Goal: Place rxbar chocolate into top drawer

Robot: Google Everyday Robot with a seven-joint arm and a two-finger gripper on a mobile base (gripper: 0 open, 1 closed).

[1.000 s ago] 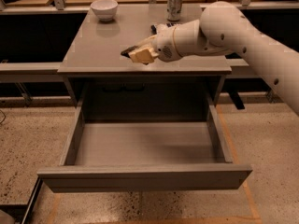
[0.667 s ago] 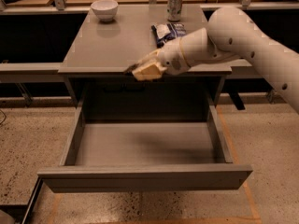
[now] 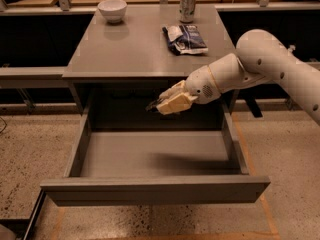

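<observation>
Nearest: top drawer, pulled fully open, plain flat grey front panel facing out, smooth grey bottom, side walls running back under the table. A soft shadow lies on the right part of the drawer bottom. Speckled floor on both sides.

Above the rear half of the drawer, just in front of the table's dark opening, is the gripper. It hangs in the air, off the drawer bottom and below the tabletop edge, pointing left. The pale cream fingers are pressed close on a thin dark piece, the rxbar chocolate. Only a small dark brown-black sliver pokes out past the fingertips on the left, held roughly flat. The rest is covered by the fingers, so print and full shape can't be read; it seems to be the bar's end. The bar is above the drawer, not touching it.

The white arm comes in from the right, its rounded segments passing the table's right front corner.

Further back: grey table, top flat. Crinkled blue-and-white bag lies on the right-centre of the top. Behind it, near the back edge, stands a silver can, upright. White bowl sits at back left, well apart from bag and can.
</observation>
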